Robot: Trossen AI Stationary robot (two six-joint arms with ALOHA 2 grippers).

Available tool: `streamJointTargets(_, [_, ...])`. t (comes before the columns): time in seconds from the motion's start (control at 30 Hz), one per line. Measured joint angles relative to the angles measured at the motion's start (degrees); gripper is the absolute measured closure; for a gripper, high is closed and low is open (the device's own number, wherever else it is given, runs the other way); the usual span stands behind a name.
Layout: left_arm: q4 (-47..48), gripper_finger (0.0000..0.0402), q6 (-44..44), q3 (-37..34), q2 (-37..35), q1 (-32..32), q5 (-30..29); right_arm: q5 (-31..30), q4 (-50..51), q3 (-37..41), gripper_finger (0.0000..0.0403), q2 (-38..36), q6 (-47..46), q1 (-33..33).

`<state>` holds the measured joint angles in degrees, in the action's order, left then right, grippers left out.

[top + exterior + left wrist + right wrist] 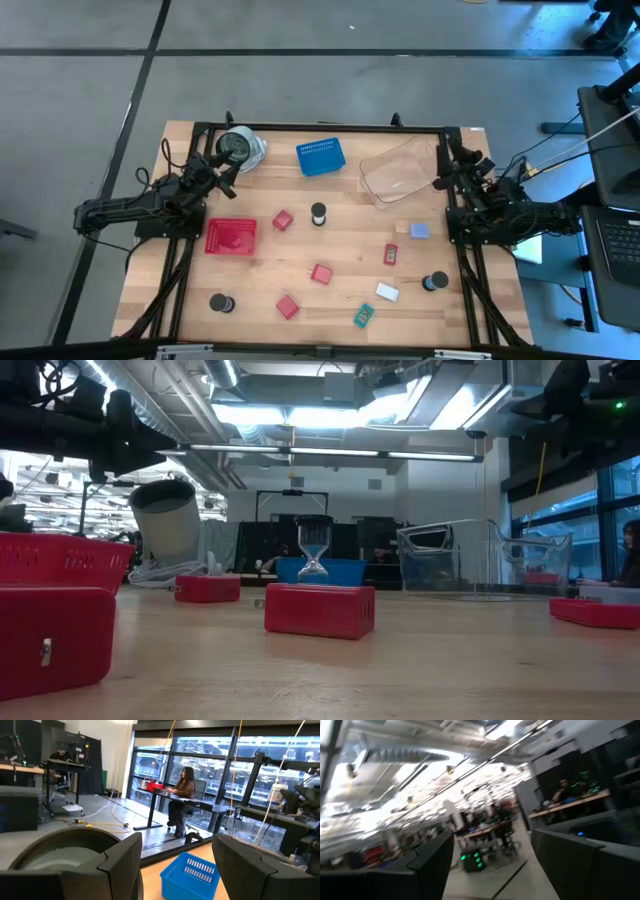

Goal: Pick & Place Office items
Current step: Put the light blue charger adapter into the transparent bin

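— Wooden tabletop [260, 270], both arms at its far corners: why nothing in hand?

— Sorting looks unstarted. Left gripper [226, 162], fingers spread and empty, sits beside the grey-and-white cylinder [238, 148]; right gripper [440, 182], also parted and empty, moves by the clear tub [395, 170].

— And the office items?

— Scattered in front of the blue basket [320, 157]: boxy red cubes [321, 273], black-ended sand timers [319, 213], flat little blocks [387, 292], beside a ribbed red tray [231, 237].
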<state>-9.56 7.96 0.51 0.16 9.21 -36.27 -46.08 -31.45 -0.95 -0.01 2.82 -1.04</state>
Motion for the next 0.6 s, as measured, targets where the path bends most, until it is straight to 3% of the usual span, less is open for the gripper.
streamJointTargets(0.13, [0.14,0.0162,3.37,-0.01,0.0,0.0,0.17,5.42,7.96,-0.76,0.0132,0.0,-7.17,0.0])
streamJointTargets(0.3, [0.31,0.0162,3.46,0.0,0.0,0.0,1.21,6.29,27.55,-7.76,0.0132,1.23,-16.13,0.0])
streamJointTargets(0.53, [1.14,0.0162,3.39,-0.01,0.0,0.0,1.37,8.72,41.11,-18.85,0.0132,10.33,-26.37,0.0])
streamJointTargets(0.6, [1.41,0.0162,3.38,-0.02,0.0,0.0,1.32,11.98,45.63,-22.11,0.0132,14.18,-31.43,0.0])
